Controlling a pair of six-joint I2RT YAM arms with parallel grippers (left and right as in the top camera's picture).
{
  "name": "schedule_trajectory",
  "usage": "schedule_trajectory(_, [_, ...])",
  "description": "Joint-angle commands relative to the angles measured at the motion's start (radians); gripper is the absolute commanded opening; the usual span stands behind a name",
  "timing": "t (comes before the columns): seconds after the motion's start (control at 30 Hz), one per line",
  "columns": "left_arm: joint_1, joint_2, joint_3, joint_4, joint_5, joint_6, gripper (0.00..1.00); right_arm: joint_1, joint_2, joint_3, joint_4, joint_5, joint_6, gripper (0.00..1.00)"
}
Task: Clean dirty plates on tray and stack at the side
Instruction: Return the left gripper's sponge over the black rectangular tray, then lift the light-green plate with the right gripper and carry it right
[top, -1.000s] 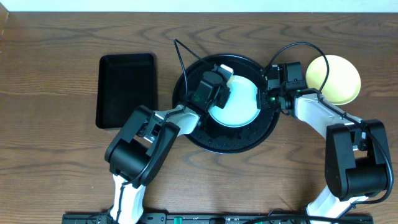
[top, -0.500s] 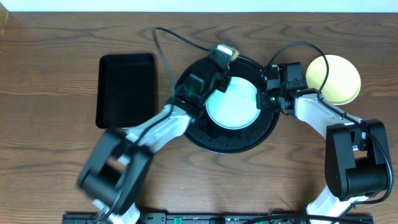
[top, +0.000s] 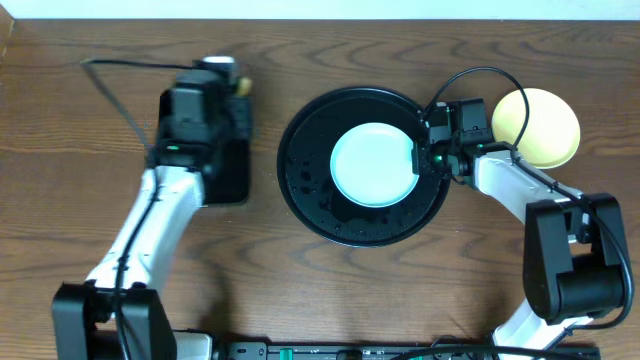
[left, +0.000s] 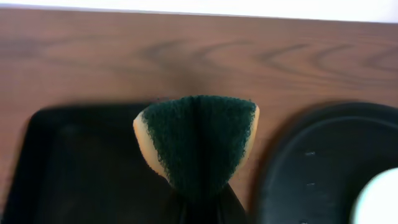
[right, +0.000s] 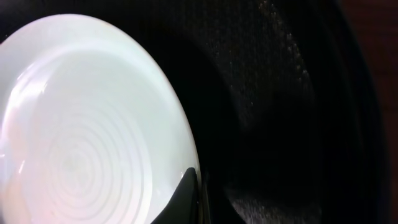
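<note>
Overhead: my right gripper (top: 424, 157) pinches the rim of the mint plate (top: 372, 165), which lies in the round tray (top: 300, 205); a shallow bite could slip
Sponge (left: 196, 140): clamped in my left gripper (left: 202, 208) above the rectangular tray (left: 68, 162); may drip
Yellow plate (top: 545, 125): just beside the tray; a careless stack could knock it

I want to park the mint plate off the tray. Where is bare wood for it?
Roomiest: bare wood along the near edge, in front of the round tray. Also free: far left, beyond the rectangular tray. Crowded: the right, where the right tool grips the mint plate by the yellow plate; the left tool holds a sponge at the rectangular tray.
</note>
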Motion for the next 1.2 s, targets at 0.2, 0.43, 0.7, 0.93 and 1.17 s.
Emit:
schedule_trajectory(0.2, [0.140, 0.063, 0.003, -0.107, 0.074, -0.016, 0.08, 0.040, -0.240, 0.080, 0.003, 0.206, -0.138, 0.01])
schedule_trajectory(0.43, [0.167, 0.163, 0.003, -0.111, 0.230, -0.016, 0.08, 0.210, -0.311, 0.080, -0.004, 0.566, -0.307, 0.01])
schedule_trajectory(0.7, [0.192, 0.202, 0.003, -0.111, 0.225, -0.016, 0.08, 0.452, -0.310, 0.079, 0.063, 1.102, -0.409, 0.01])
schedule_trajectory(0.93, [0.192, 0.202, 0.002, -0.117, 0.220, -0.011, 0.08, 0.573, -0.310, 0.079, 0.186, 1.344, -0.457, 0.01])
schedule_trajectory(1.17, [0.192, 0.202, 0.002, -0.141, 0.124, -0.011, 0.08, 0.602, -0.310, 0.079, 0.272, 1.443, -0.456, 0.01])
